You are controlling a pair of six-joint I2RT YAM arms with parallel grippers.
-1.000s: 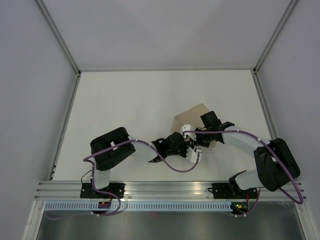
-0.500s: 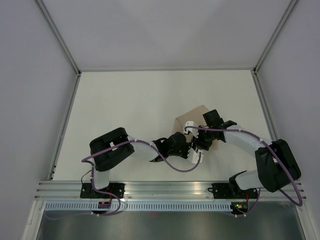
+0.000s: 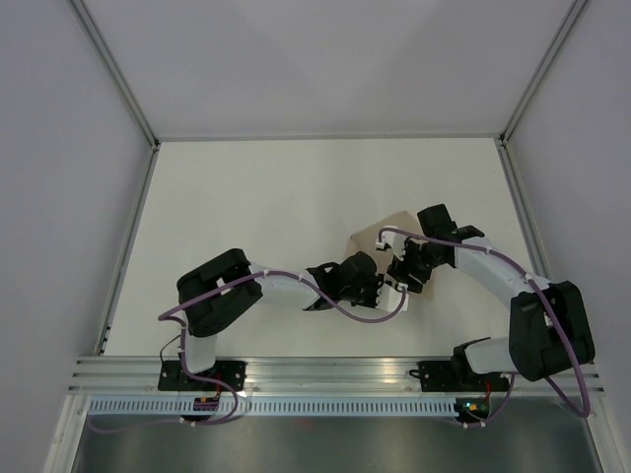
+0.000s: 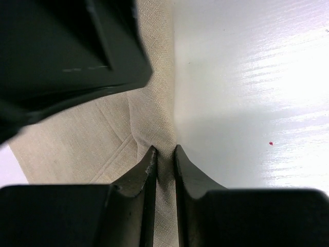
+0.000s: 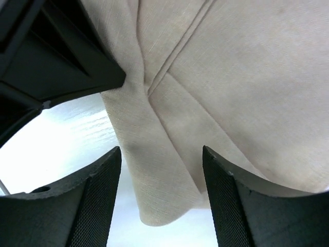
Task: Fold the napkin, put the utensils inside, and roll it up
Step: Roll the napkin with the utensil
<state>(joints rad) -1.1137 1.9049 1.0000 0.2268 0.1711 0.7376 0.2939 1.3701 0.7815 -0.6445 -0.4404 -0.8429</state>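
Observation:
The tan napkin (image 3: pixel 379 236) lies partly folded at the middle right of the table, mostly covered by both grippers. In the left wrist view my left gripper (image 4: pixel 164 151) is shut on a raised fold of the napkin (image 4: pixel 77 139) along its right edge. My right gripper (image 5: pixel 162 152) stands open just above the cloth, and a loosely curled edge of the napkin (image 5: pixel 231 77) hangs between its fingers without touching them. In the top view the left gripper (image 3: pixel 378 288) and the right gripper (image 3: pixel 406 268) nearly meet over the napkin's near corner. The utensils are hidden.
The white table (image 3: pixel 256 207) is bordered by grey walls and metal rails (image 3: pixel 128 236). The right gripper's dark body (image 4: pixel 61 51) fills the upper left of the left wrist view. The left gripper's body (image 5: pixel 51 56) sits at the upper left of the right wrist view.
My right gripper has opened and let go of the napkin, and its wrist has shifted slightly back and to the right. The left gripper keeps its pinch and has edged a little to the right.

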